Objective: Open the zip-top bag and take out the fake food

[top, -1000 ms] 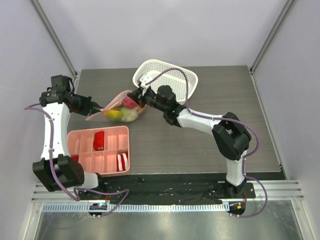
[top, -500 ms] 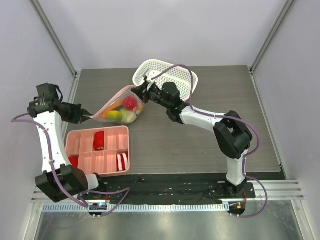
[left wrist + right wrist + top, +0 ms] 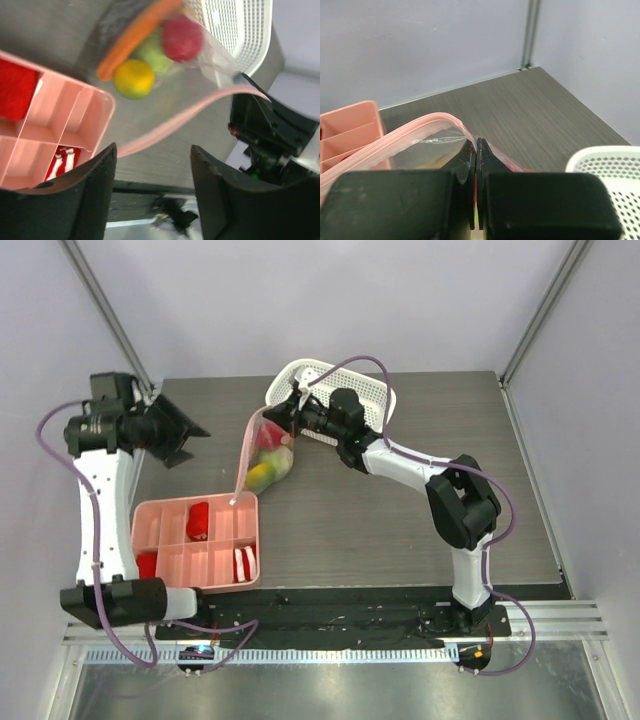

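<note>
Grey wood-grain table (image 3: 400,530). Pink compartment tray (image 3: 212,562) near the front left. One red piece (image 3: 198,520) in a far compartment, another (image 3: 148,562) at the tray's left side. Red-white piece (image 3: 244,562) in the near right compartment. White mesh basket (image 3: 312,371) far centre.

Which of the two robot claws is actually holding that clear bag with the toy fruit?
The right gripper, pinched shut on the pink top edge of the zip-top bag. The left gripper stands open, apart from the bag.
</note>
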Available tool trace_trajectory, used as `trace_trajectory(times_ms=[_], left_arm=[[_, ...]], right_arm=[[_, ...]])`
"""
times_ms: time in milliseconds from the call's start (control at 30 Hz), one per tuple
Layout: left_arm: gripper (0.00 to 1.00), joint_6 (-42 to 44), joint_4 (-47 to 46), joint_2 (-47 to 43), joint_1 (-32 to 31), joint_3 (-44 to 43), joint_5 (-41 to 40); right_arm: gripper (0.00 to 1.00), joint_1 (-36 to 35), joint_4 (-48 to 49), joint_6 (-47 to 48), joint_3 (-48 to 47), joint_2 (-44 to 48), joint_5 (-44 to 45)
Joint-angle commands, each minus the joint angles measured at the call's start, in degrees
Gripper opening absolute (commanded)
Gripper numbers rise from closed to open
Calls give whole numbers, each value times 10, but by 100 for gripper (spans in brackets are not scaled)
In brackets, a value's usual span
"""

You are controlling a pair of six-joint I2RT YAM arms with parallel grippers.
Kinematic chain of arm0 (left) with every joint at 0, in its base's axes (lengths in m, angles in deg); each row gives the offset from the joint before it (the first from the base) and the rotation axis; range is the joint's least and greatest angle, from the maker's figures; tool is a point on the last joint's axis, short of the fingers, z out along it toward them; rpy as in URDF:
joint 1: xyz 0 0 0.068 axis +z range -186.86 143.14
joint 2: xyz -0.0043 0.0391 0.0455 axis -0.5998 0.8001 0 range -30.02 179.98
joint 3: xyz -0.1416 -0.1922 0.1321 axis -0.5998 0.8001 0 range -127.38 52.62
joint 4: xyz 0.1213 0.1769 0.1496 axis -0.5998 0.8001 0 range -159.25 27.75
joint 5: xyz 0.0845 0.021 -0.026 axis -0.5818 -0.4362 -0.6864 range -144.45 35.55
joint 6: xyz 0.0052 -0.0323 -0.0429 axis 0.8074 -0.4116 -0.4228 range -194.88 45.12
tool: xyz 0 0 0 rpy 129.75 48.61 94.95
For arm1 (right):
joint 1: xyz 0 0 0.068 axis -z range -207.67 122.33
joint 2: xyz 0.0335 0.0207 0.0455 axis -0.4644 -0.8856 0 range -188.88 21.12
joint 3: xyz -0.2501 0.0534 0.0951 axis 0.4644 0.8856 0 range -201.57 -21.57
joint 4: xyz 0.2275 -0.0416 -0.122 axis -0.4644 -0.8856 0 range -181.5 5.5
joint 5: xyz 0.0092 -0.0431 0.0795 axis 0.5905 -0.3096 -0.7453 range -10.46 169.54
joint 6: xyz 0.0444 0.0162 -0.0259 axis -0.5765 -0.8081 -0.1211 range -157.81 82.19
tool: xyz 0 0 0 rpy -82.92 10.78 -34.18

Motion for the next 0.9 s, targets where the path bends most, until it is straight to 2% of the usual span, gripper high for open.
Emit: trace_trajectory(times_ms=[0,67,200,400,600,867], left_arm=[[55,88,5,79,-128,-106,-12],[54,113,-11,74,-160,-103,-47],[37,125,-50,38,-161,-31,-67],[27,155,-76,10,-162,14,-85],[33,169,-95,-20,-177,77,-79],[34,172,-120,-7,-194,115,-76]], right_arm=[[1,-4,-19,4,-48,-4,-110],[1,-5,-37,4,-55,-6,-119],[1,-5,-34,-7,-50,-5,-134],[1,-5,-41,-8,-56,-9,-140],[1,-3,-41,-11,-57,-10,-134],[1,-2,-41,-14,-62,-12,-131]])
